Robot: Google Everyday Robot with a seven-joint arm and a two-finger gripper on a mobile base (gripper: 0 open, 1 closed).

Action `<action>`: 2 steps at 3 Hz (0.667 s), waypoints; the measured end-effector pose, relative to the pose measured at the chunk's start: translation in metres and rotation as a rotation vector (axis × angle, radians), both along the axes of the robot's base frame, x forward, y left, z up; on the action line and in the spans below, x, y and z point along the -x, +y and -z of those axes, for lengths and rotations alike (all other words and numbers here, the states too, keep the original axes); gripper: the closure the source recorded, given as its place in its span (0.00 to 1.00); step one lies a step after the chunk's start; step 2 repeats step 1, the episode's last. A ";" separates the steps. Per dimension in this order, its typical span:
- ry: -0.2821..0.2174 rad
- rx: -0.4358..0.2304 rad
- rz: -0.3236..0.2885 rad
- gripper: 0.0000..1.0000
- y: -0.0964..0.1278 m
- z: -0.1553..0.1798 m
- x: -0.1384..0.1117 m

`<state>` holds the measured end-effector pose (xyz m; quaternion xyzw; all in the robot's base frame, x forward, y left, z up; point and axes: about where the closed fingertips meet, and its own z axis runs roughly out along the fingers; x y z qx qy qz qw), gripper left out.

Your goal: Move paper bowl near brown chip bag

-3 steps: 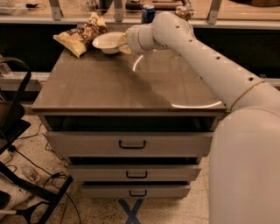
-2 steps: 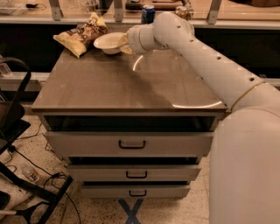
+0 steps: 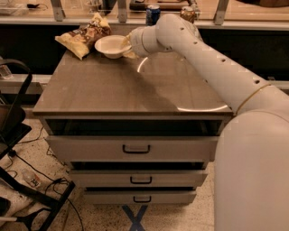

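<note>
The paper bowl (image 3: 109, 45), off-white and round, sits on the wooden cabinet top (image 3: 113, 90) at the back left. The brown chip bag (image 3: 83, 36), dark brown with yellow ends, lies just left of the bowl, touching or nearly touching it. My gripper (image 3: 127, 47) is at the bowl's right rim, low over the cabinet top, at the end of the white arm that reaches in from the right. The arm hides the bowl's right edge.
A blue soda can (image 3: 152, 13) and a brown soda can (image 3: 187, 12) stand at the back of the cabinet top. The cabinet has three drawers (image 3: 135, 149) below. A black chair frame (image 3: 13, 117) and cables stand on the floor at the left.
</note>
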<state>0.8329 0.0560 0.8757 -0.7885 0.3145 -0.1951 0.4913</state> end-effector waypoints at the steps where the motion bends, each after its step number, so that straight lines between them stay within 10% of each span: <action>1: 0.003 0.000 -0.003 0.05 0.003 0.002 0.000; 2: 0.003 0.000 -0.003 0.05 0.003 0.002 0.000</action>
